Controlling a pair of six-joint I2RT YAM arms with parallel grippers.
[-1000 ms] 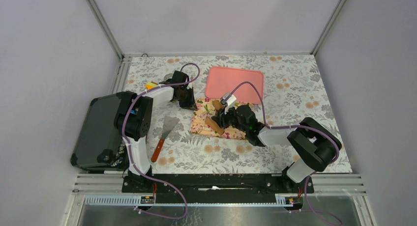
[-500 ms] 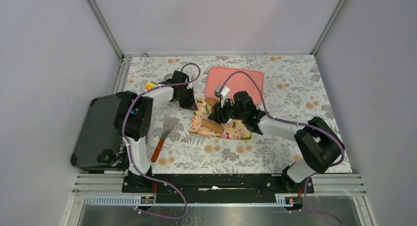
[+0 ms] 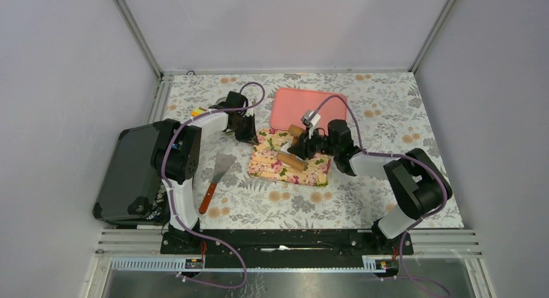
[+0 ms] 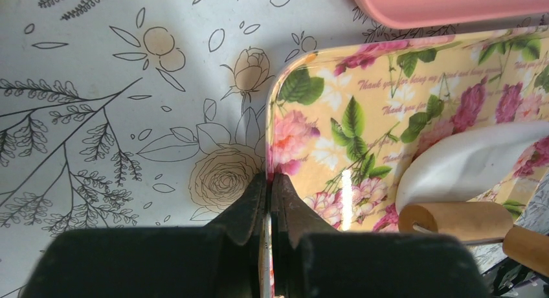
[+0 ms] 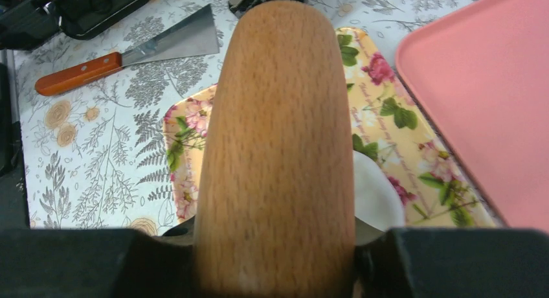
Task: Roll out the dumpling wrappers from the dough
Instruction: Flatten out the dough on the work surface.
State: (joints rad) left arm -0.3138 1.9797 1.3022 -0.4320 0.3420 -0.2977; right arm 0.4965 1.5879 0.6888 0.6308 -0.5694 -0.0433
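On the floral tray point(image 3: 272, 170) at mid tabletop point(image 3: 388, 116), the dough point(image 4: 463, 162) lies as a flattened white sheet, partly under the rolling pin point(image 5: 278, 149). Right gripper point(image 5: 275, 256) is clamped on the pin, which points out across the tray. In the right wrist view, dough pokes out on the pin's right side. Left gripper point(image 4: 270, 184) is pinched together on the tray's rim near a corner, apparently to steady it.

Step in hand, as I judge it: rolling the dough thin. No cut wrappers visible, so the task looks early to midway.

Next move calls for pressing the pin down and pushing it evenly across the sheet, with the left gripper holding the tray against sliding. Pink tray point(image 3: 308, 109) sits just behind. Scraper point(image 3: 217, 171) lies on the tabletop to the left, neither in use.
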